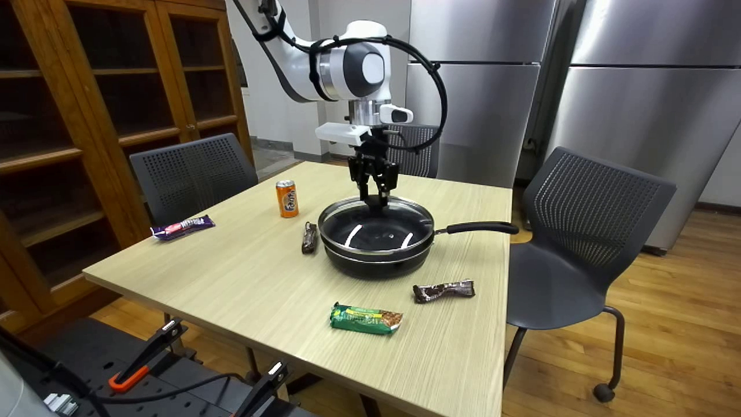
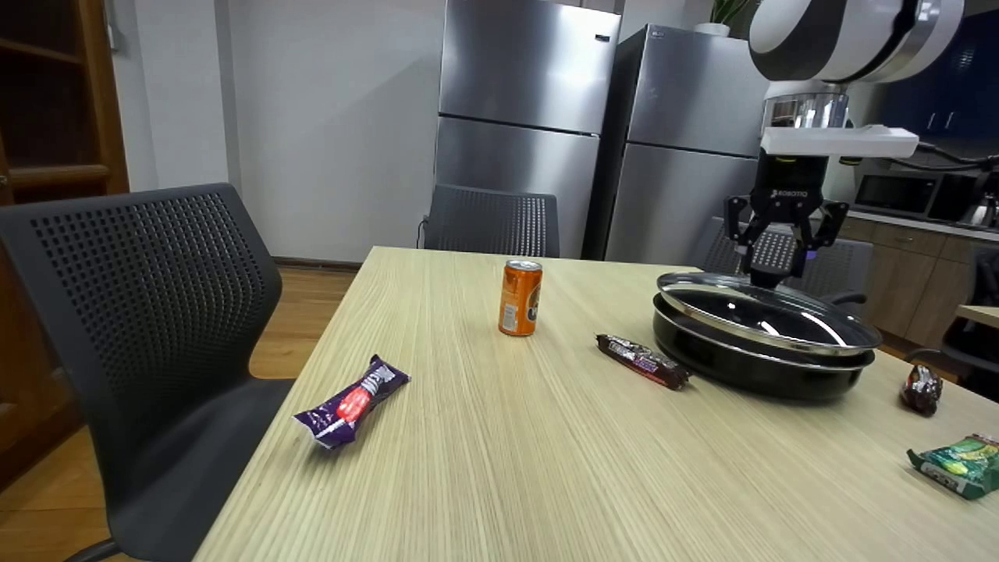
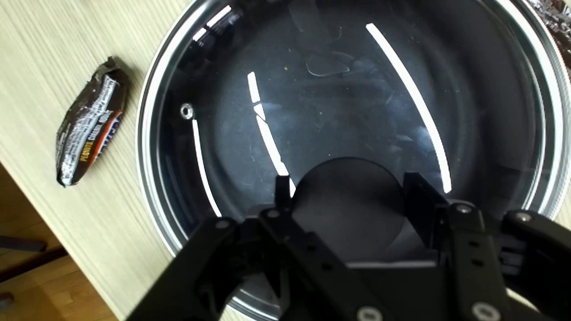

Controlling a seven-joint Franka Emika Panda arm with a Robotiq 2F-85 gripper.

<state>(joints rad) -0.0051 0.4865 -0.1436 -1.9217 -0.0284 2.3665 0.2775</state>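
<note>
My gripper is shut on the round black knob of a glass lid, one finger on each side of it. A thin gap may show beside the left finger in the wrist view. In both exterior views the gripper points straight down at the lid. The lid's steel rim appears slightly above and offset from the rim of the black pan. Whether the lid touches the pan anywhere is hard to tell. The pan's black handle points toward the table's edge.
Wrapped bars lie about the pan: a dark one close beside it, another dark one, a green one and a purple one. An orange can stands upright. Chairs surround the table.
</note>
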